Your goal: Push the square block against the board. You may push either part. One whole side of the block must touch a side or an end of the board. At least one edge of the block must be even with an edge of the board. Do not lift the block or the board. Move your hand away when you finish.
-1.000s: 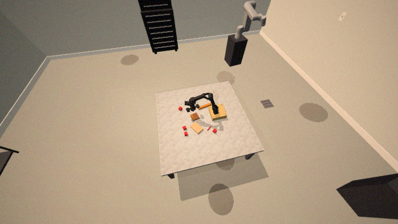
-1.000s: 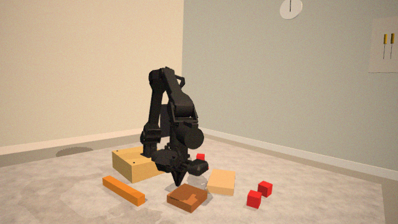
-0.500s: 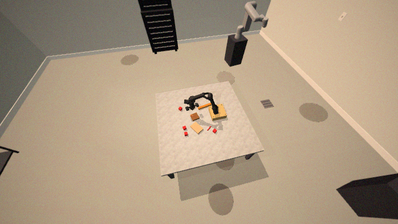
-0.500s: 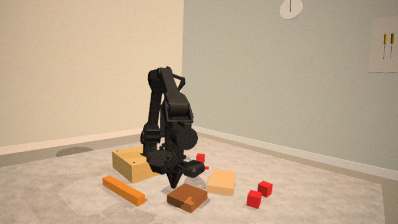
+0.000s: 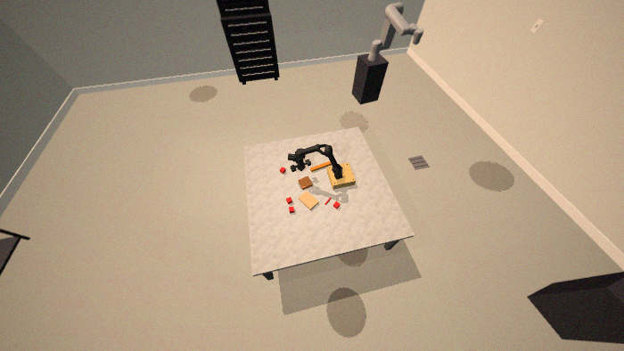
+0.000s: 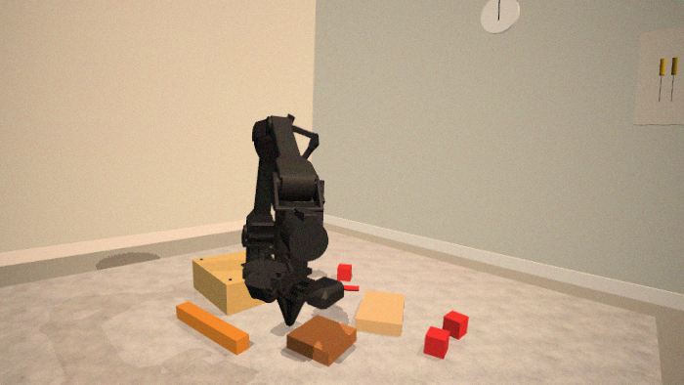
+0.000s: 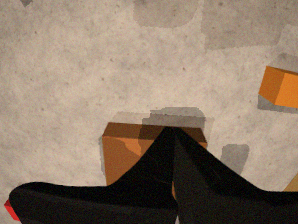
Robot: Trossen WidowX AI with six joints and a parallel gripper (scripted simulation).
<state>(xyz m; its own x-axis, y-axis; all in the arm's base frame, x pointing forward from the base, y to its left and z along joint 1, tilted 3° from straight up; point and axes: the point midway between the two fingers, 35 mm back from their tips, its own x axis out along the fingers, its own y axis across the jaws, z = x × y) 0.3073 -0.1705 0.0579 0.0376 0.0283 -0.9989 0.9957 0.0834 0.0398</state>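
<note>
The brown square block [image 5: 305, 182] [image 6: 321, 337] [image 7: 122, 157] lies flat on the table. The light tan board [image 5: 308, 200] [image 6: 381, 309] lies flat beside it, turned at a different angle, with a narrow gap between them in the top view. My gripper [image 5: 301, 167] [image 6: 290, 323] [image 7: 171, 134] is shut and empty, pointing down. Its tips are near the block's side away from the board and above the table. The wrist view shows them over that side. Whether they touch the block cannot be told. The fingers hide part of the block in the wrist view.
An orange bar [image 5: 320, 167] [image 6: 212, 327] [image 7: 287, 90] lies near the yellow wooden base [image 5: 348, 179] [image 6: 212, 288]. Two red cubes [image 5: 289, 200] [image 6: 436, 342] lie beyond the board's outer side. Another red cube [image 5: 336, 205] [image 6: 344, 272] lies near a thin red stick [image 5: 328, 201] [image 6: 351, 288]. One red cube [image 5: 283, 170] lies beside the gripper.
</note>
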